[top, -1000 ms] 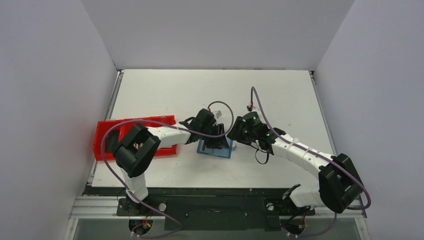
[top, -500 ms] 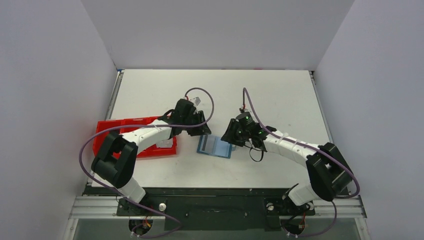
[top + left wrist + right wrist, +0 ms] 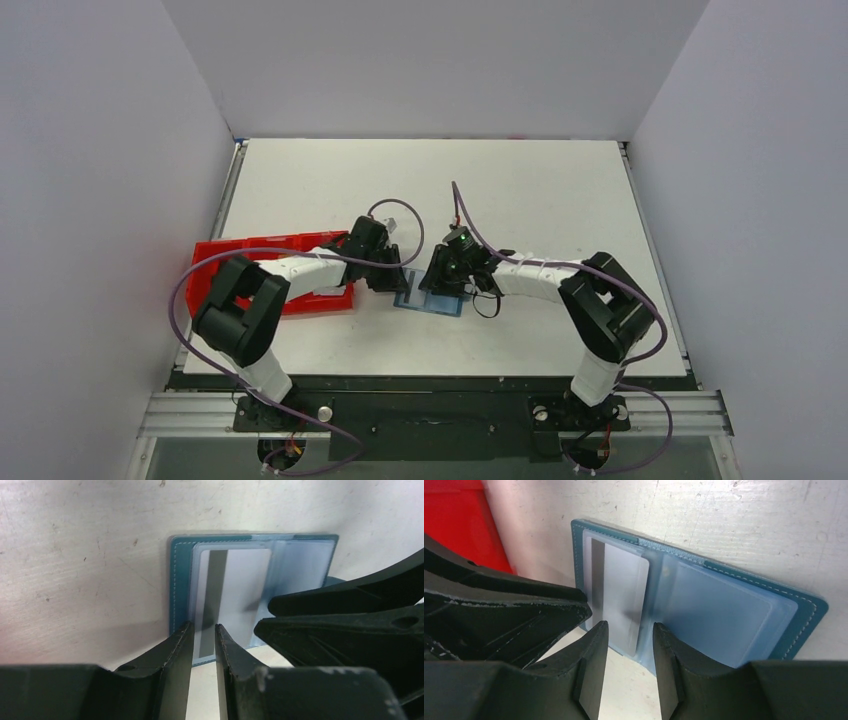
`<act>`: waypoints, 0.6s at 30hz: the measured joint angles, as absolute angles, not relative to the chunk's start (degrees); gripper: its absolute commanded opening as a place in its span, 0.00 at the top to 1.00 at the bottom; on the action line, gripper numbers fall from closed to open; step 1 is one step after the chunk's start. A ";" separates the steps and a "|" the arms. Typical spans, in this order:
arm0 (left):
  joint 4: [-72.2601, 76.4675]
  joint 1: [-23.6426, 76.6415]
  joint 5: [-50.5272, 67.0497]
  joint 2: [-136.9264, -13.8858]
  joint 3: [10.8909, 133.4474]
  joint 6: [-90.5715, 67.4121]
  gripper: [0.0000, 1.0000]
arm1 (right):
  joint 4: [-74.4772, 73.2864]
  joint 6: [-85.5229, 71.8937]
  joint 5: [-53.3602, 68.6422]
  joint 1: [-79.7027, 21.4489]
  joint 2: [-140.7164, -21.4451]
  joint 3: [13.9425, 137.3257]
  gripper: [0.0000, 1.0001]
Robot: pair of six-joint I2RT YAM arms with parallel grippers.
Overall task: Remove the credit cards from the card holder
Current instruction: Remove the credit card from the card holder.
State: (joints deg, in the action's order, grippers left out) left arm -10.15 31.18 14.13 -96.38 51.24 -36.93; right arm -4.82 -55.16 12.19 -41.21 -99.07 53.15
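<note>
card holder: blue, opened flat on the desk near its middle, just right of the red tray; clear sleeves face up.
credit card: pale with one dark stripe, lying inside the clear sleeve on the holder's tray-side half. it is flat and not drawn out.
other sleeve: cloudy plastic; contents cannot be told.
left gripper: low over the holder at the card's striped end. the jaws stand a narrow gap apart with pale desk showing between them, and nothing is seen clamped. whether the tips touch the card cannot be told.
right gripper: just beside the left one, over the same half of the holder. the jaws are released with a wider gap; in its wrist view the tips sit either side of the card's lower edge, grasping nothing.
arms: both reach in from opposite sides and meet at the holder, wrists close together.
red tray: at the desk's left edge, apart from both grippers.
</note>
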 measured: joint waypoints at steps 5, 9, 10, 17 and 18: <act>-9.02 31.35 14.15 -96.64 49.78 -37.04 0.86 | -2.61 -55.35 12.95 -41.19 -101.21 53.25 0.66; -7.68 31.97 13.87 -97.01 49.45 -37.34 0.94 | -0.91 -55.31 13.37 -40.66 -101.27 52.95 0.67; -7.31 32.21 13.74 -97.21 49.43 -37.52 0.96 | -0.05 -55.29 13.56 -40.40 -101.27 52.45 0.67; -6.70 33.04 12.64 -97.65 49.43 -39.38 1.00 | 8.10 -56.58 17.34 -38.59 -100.71 47.37 0.67; -6.63 33.10 12.58 -97.71 49.43 -39.72 1.00 | 9.52 -56.86 17.72 -38.37 -100.53 46.52 0.67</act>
